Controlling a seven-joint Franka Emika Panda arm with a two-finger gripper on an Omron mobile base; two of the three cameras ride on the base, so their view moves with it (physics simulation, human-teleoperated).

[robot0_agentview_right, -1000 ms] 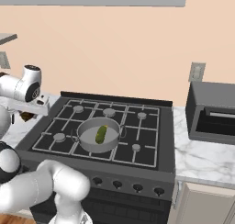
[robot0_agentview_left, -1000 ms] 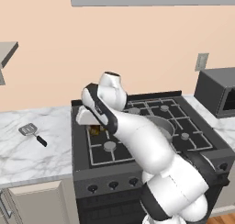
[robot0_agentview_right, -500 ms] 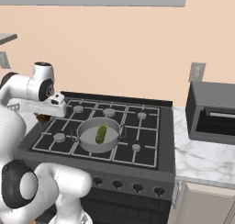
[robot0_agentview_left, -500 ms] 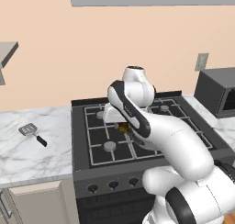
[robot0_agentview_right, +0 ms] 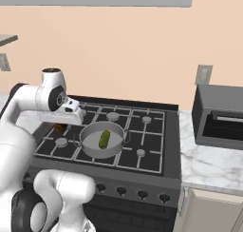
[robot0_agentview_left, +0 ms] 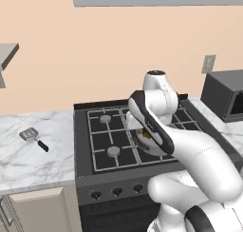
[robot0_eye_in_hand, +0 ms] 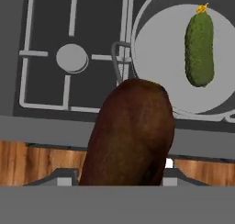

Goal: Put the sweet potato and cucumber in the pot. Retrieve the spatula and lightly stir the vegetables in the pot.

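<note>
My gripper [robot0_eye_in_hand: 120,173] is shut on the sweet potato [robot0_eye_in_hand: 131,136], a dark brown-orange lump that rises large in the hand view. It hangs over the stove's front left part, just left of the pot [robot0_agentview_right: 90,144]; the same lump shows under the hand [robot0_agentview_right: 60,127] and beside the forearm [robot0_agentview_left: 144,135]. The cucumber [robot0_agentview_right: 104,139] lies inside the grey pot [robot0_eye_in_hand: 156,48], green with a small yellow tip [robot0_eye_in_hand: 199,44]. The spatula [robot0_agentview_left: 33,137] lies on the marble counter left of the stove, grey head to the back, black handle toward the front.
The black gas stove [robot0_agentview_right: 152,145] carries the pot on a front burner; a bare burner [robot0_eye_in_hand: 72,58] lies left of it. A dark microwave [robot0_agentview_right: 220,121] stands on the right counter. My own arm hides most of the pot in the left base view.
The arm has swung right from the stove's left edge toward the pot, carrying the sweet potato. The cucumber, pot and spatula stay put.
</note>
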